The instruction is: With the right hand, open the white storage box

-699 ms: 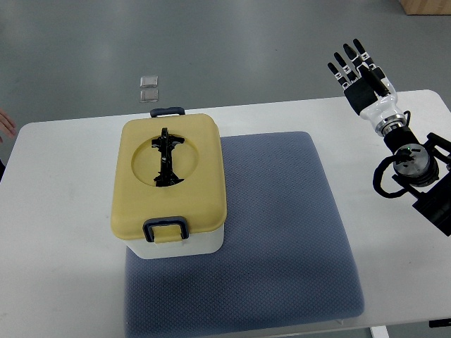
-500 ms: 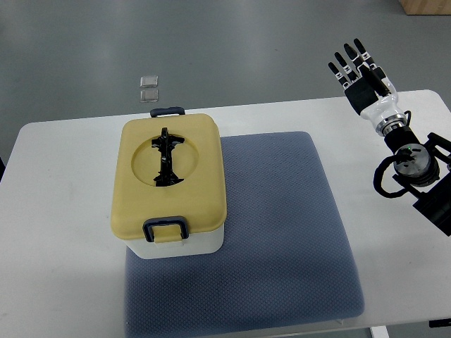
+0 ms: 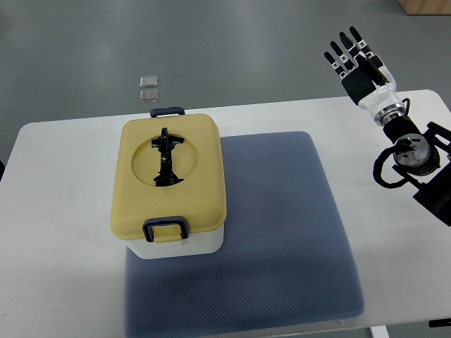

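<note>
Top view: one steep look down on a white table, with the right arm coming in from the right edge.
Right hand (image 3: 359,67): raised over the table's far right corner, fingers (image 3: 343,53) straight and spread apart, pointing away from the robot; it holds nothing and touches nothing.
Why it is held so: judged from the pose, the splayed fingers look ready for a reach, not a grasp; the box is well apart to the left, so the approach has not begun.
Left hand: not visible.
Grey mat (image 3: 282,232): lies on the middle of the table, reaching the near edge; it probably serves as a non-slip pad under the box.
White storage box (image 3: 169,186): sits on the mat's left part, toward the table's left side, its yellow lid (image 3: 201,183) closed and flat.
Front latch (image 3: 165,229): dark clip on the lid's near edge, apparently down; likely the first thing to release.
Rear latch (image 3: 167,111): matching clip at the far edge.
Lid handle (image 3: 165,158): black, folded into a round recess.
Task state: box closed, nothing done yet.
</note>
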